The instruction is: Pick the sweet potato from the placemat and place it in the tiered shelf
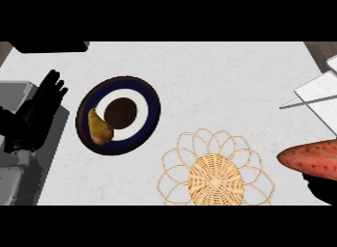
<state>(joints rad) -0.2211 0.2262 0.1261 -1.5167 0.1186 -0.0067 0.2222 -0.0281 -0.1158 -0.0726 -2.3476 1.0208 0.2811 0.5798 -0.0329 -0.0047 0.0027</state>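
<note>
On the pale worktop (199,67), the right robot hand (331,190) held the potato (317,161) curled around its thick end, right of the mat (214,176), apparently stiff, heavy, taper-ended, below the shelf (328,96).

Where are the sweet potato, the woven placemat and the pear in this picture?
sweet potato (315,161): head view, on the middle of its reddish skin.
woven placemat (214,177): head view, on its dense woven centre.
pear (99,128): head view, on its body, lying on the dark plate's left side.
</note>
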